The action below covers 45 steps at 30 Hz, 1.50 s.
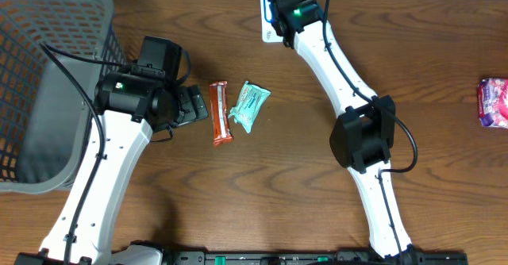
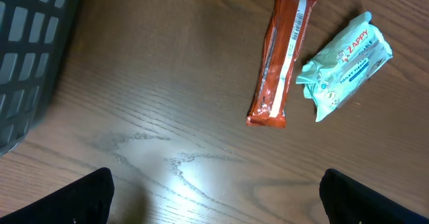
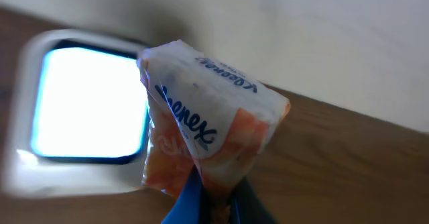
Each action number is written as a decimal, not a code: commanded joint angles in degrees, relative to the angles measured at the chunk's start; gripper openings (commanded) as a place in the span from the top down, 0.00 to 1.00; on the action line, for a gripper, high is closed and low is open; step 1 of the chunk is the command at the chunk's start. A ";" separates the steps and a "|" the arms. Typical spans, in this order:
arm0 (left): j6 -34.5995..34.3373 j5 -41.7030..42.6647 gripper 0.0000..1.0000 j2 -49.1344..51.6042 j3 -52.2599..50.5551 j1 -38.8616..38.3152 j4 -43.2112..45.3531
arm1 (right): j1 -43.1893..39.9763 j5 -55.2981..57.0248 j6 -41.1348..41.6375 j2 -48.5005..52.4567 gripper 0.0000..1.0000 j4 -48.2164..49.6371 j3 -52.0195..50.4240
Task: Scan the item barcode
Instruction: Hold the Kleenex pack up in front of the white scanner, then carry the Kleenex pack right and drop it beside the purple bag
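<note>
My right gripper (image 3: pixel 218 198) is shut on the bottom edge of a white and orange Kleenex tissue pack (image 3: pixel 208 120). It holds the pack upright, right beside the lit window of the white scanner (image 3: pixel 27 83). In the overhead view the right gripper (image 1: pixel 279 11) hangs at the table's far edge over the scanner (image 1: pixel 267 25), and the pack is hidden under it. My left gripper (image 1: pixel 194 105) stands open high over bare wood, its fingers (image 2: pixel 87 198) wide apart with nothing between them.
An orange snack bar (image 1: pixel 220 113) (image 2: pixel 281 63) and a mint-green Zappy wipes pack (image 1: pixel 249 105) (image 2: pixel 345 63) lie just right of the left gripper. A grey mesh basket (image 1: pixel 40 82) stands at the left. A pink packet (image 1: pixel 494 102) lies at the right edge.
</note>
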 commanded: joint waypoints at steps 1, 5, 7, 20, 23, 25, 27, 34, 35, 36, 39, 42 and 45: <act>-0.72 -0.50 0.02 -0.31 0.42 0.20 -0.24 | -2.25 18.58 3.17 0.26 0.99 -1.95 1.95; -0.72 -0.52 0.02 -0.31 0.42 0.20 -0.22 | -8.61 21.11 4.50 0.28 0.99 -12.04 1.90; -0.72 -0.52 0.02 -0.31 0.42 0.20 -0.22 | -12.59 21.05 8.04 0.28 0.99 -17.49 1.88; -0.72 -0.52 0.02 -0.31 0.42 0.20 -0.24 | -36.50 2.82 14.82 0.33 0.96 -30.36 -1.42; -0.72 -0.50 0.02 -0.31 0.42 0.20 -0.24 | -39.98 3.80 15.50 0.33 0.93 -30.14 -3.63; -0.72 -0.52 0.02 -0.31 0.42 0.20 -0.24 | -42.23 3.76 16.81 0.35 0.82 -30.12 -5.16; -0.72 -0.52 0.02 -0.31 0.42 0.20 -0.22 | -44.19 1.92 18.43 0.35 0.23 -30.10 -6.88; -0.72 -0.52 0.02 -0.31 0.42 0.20 -0.22 | -46.66 -9.49 18.40 -0.02 0.01 -32.52 -8.85; -0.72 -0.52 0.02 -0.31 0.42 0.20 -0.22 | -46.27 -10.03 18.43 -0.28 0.01 -33.44 -8.13; -0.72 -0.52 0.02 -0.31 0.42 0.20 -0.24 | -45.86 -10.10 18.43 -0.57 0.01 -34.21 -7.34; -0.72 -0.50 0.02 -0.31 0.42 0.20 -0.22 | -43.89 -10.54 19.30 -2.64 0.01 -35.67 -4.46; -0.72 -0.52 0.02 -0.31 0.42 0.20 -0.24 | -41.07 -18.10 19.28 -6.86 0.01 -35.65 -2.10; -0.72 -0.52 0.02 -0.31 0.42 0.20 -0.24 | -38.36 -31.91 19.26 -10.75 0.01 -35.71 -1.95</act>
